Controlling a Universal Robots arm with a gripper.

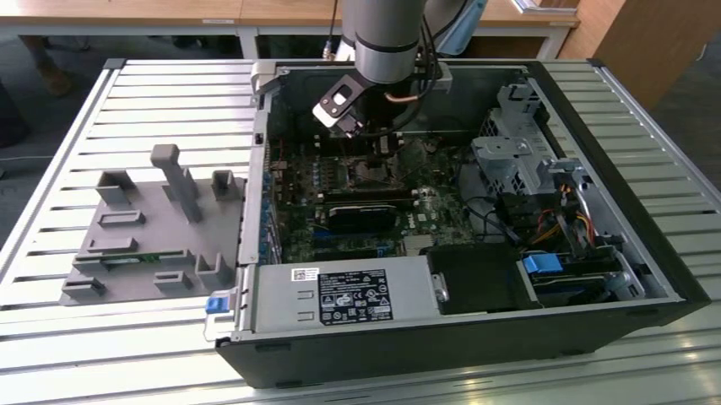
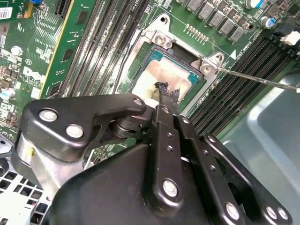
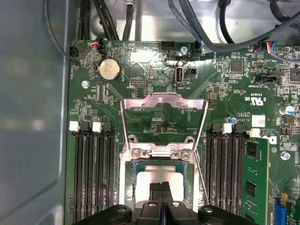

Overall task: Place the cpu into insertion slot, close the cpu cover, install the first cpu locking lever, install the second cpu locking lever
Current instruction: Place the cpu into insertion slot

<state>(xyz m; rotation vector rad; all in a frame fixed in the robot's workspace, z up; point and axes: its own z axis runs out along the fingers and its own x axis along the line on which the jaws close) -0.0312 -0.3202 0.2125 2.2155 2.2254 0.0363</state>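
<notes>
- The cpu (image 3: pixel 157 177) lies flat inside the insertion slot (image 3: pixel 125 178), near the middle of the motherboard (image 3: pixel 220 89), between the two banks of memory slots (image 3: pixel 93 178).
- The gripper (image 3: pixel 161 190) stands directly over the cpu. In the second wrist view its tip is at the middle of the chip's top, touching or just above it; I cannot tell which.
- The cpu cover (image 3: pixel 161 98) is open, off the slot. It is on the side toward the board edge with the coin battery (image 3: pixel 108 69), beyond the fingertips, and its hinge runs across that side of the slot.
- The jaws are pressed together, and nothing is visible between them.
</notes>
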